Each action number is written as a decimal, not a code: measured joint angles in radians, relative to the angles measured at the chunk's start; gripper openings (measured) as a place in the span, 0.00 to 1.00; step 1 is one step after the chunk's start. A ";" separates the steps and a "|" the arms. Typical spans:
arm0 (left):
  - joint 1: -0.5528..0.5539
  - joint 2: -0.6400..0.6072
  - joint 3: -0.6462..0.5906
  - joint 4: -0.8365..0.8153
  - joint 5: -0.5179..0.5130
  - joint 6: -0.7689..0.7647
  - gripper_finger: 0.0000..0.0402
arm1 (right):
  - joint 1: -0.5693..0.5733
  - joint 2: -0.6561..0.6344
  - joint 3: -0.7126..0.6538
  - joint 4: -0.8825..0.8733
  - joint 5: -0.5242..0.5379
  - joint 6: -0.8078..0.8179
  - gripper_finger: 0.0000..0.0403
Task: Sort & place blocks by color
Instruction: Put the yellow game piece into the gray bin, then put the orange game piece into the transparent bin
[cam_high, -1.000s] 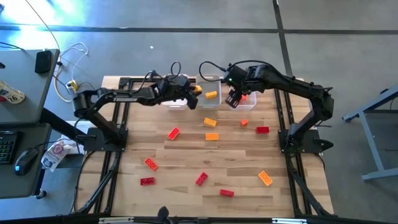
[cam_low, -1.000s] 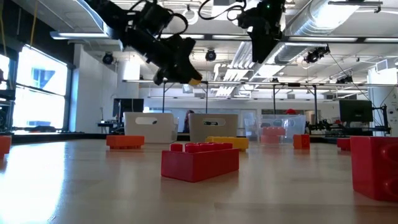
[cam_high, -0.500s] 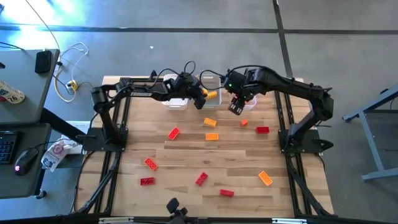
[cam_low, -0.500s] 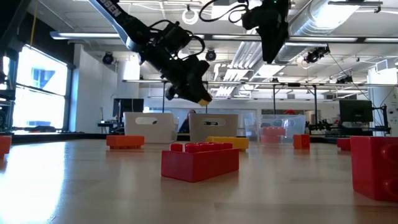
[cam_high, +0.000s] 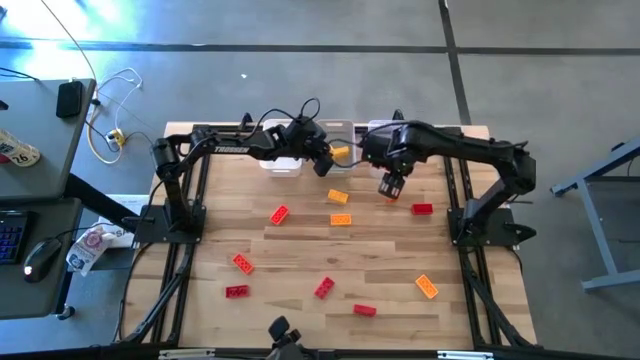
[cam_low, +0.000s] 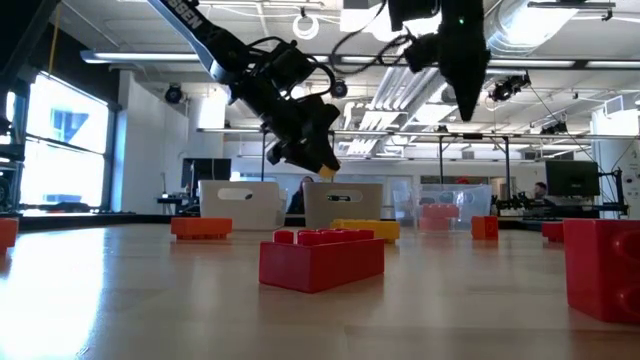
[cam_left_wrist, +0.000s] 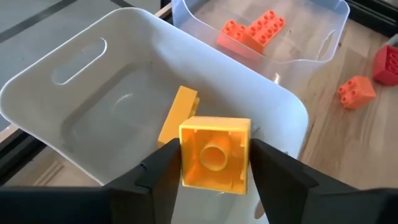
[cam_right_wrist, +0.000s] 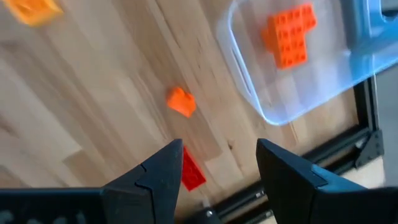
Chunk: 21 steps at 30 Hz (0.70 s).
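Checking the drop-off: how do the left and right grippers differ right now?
Left gripper has a yellow block between its fingers, seemingly being let go; right gripper is empty, jaws open.
Left gripper hangs over the white bin, where another yellow block already lies; right gripper is over bare table, near a small orange block and a red block.
Shared: both are off the table.

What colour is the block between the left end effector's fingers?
Yellow. The block shows best in the left wrist view, above the middle bin.
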 joint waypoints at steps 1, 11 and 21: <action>0.000 0.000 0.000 0.000 0.000 0.001 0.45 | 0.001 0.000 -0.024 0.008 0.011 0.009 0.48; 0.000 0.000 0.000 -0.006 0.000 0.010 0.52 | 0.010 0.001 -0.200 0.074 0.027 -0.094 0.48; -0.008 -0.076 0.001 -0.143 0.004 0.031 0.51 | 0.014 0.000 -0.324 0.207 -0.023 -0.370 0.48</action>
